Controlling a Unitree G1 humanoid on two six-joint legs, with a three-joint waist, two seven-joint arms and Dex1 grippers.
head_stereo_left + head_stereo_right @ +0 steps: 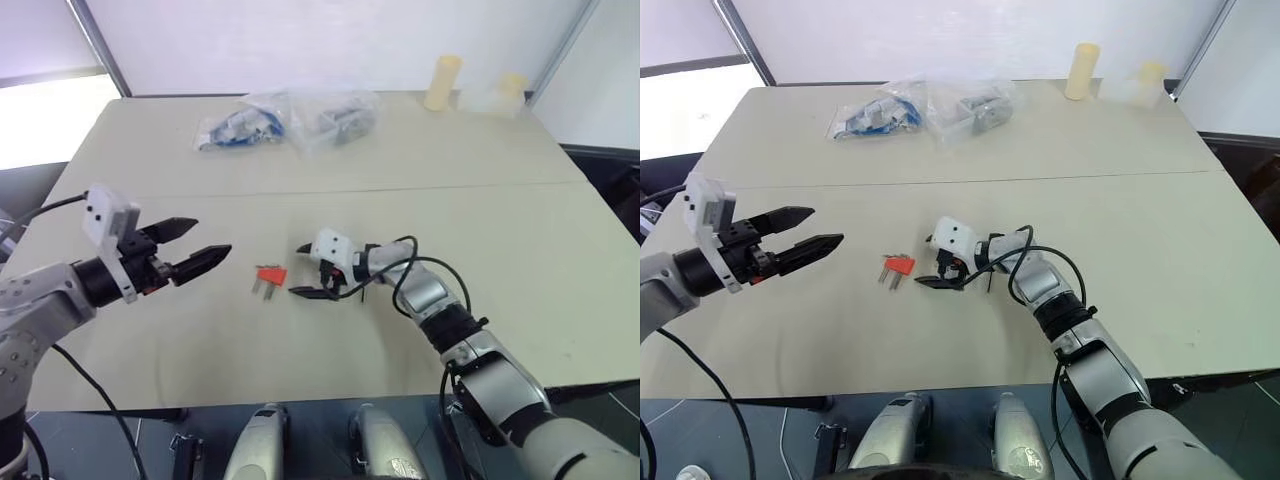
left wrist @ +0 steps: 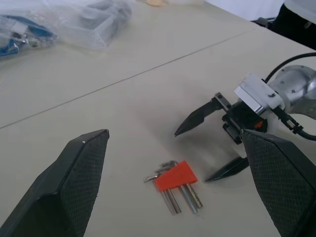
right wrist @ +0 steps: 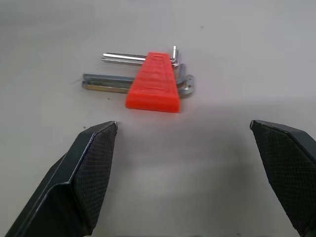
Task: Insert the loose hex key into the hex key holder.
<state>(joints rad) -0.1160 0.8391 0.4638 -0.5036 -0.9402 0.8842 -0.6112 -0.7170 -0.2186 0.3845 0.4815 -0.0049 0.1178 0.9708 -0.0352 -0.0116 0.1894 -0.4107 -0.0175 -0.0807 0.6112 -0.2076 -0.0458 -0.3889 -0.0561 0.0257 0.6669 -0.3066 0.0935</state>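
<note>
Approach step: my right tool (image 1: 306, 270) gapes beside the holder (image 3: 154, 84) on the table (image 1: 500, 230); left tool (image 1: 196, 247) open, waiting; next, I must grip the holder.

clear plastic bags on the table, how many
2, side by side at the table's far edge: the bag with blue parts on the left, the bag with grey parts on the right, touching it.

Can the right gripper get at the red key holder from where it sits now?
Probably yes. The right gripper sits low over the table with its jaws open, facing the red key holder. The wrist view shows bare tabletop between its fingers and the holder, nothing in the way.
</note>
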